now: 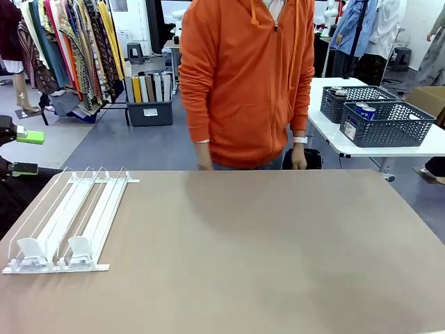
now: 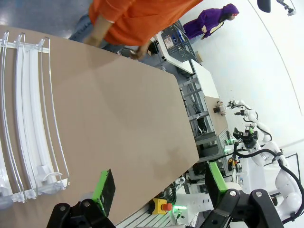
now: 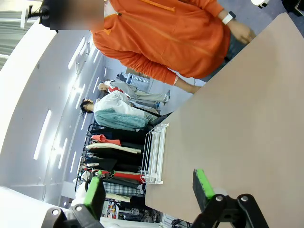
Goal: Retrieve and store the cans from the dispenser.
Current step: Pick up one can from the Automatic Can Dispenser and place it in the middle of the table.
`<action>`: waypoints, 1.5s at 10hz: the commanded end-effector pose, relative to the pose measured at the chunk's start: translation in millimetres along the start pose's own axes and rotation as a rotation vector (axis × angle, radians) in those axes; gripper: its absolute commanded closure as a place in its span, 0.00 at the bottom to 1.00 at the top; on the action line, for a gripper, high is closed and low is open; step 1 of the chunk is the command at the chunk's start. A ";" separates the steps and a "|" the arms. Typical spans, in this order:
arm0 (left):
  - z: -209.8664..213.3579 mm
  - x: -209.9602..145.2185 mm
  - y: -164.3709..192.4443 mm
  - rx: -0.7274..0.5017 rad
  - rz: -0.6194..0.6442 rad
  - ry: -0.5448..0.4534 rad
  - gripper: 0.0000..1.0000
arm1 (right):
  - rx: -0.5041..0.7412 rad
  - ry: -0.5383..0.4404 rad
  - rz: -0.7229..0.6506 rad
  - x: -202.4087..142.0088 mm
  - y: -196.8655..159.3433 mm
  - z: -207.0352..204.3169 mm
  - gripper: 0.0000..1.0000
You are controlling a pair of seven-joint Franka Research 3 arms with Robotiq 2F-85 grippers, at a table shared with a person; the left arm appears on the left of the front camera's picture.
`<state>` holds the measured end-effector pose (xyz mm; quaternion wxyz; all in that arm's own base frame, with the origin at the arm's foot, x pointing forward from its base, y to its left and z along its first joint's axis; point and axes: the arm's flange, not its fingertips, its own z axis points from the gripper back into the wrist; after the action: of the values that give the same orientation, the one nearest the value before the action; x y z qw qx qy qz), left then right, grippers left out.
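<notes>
A: Start with the front view. What do the grippers look like there?

B: Green pads poke in at the far left edge, nothing between them. The dispenser lies on the left part of the brown table, its lanes running away from the camera and its white pusher plates at the near end (no can sits in any lane I can see). A person in an orange hoodie stands at the far edge. Behind, on a white side table, dark grey baskets hold cans.

A: And the left wrist view?

B: The left gripper has its jaws spread wide, holding nothing and touching nothing. It hangs over the table's edge. The dispenser sits off to the picture's left, just beside the gripper's left finger but apart from it.

A: The right wrist view?

B: The right gripper is likewise wide open and empty, off the table's corner. The dispenser shows between its fingers, farther off, at the table's edge, with clothes racks beyond.
</notes>
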<state>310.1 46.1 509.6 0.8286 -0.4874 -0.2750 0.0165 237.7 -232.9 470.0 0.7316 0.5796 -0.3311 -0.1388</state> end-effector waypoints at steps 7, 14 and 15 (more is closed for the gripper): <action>-2.3 1.5 -1.1 -0.015 -0.004 -0.010 0.00 | 0.024 -0.016 0.026 3.7 1.6 -1.6 0.00; -2.3 1.5 -1.1 -0.015 -0.004 -0.010 0.00 | 0.024 -0.016 0.026 3.7 1.6 -1.6 0.00; -2.3 1.5 -1.1 -0.015 -0.004 -0.010 0.00 | 0.024 -0.016 0.026 3.7 1.6 -1.6 0.00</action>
<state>310.1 46.1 509.6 0.8286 -0.4874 -0.2750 0.0165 237.7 -232.9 470.0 0.7316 0.5796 -0.3311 -0.1388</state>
